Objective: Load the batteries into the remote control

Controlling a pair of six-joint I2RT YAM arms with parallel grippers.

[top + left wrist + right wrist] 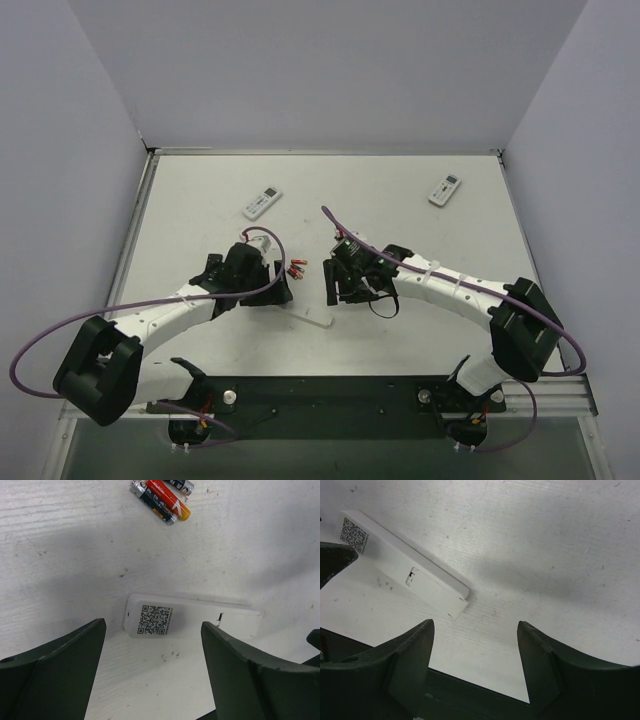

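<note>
left gripper [152,625]: spread, empty, poised over remote control [192,622] lying face-down | right gripper [475,630]: spread, empty, just beside its battery cover [437,590] end | batteries [162,497]: loose on table [60,555] near remote control | progress: cover apparently shut, no cell loaded

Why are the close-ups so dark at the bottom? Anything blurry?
Left wrist view: end effector fingers fill the bottom, dark and soft; remote sharp. Right wrist view: likewise, plus a soft shadow on the table. Top view: evenly lit.
</note>
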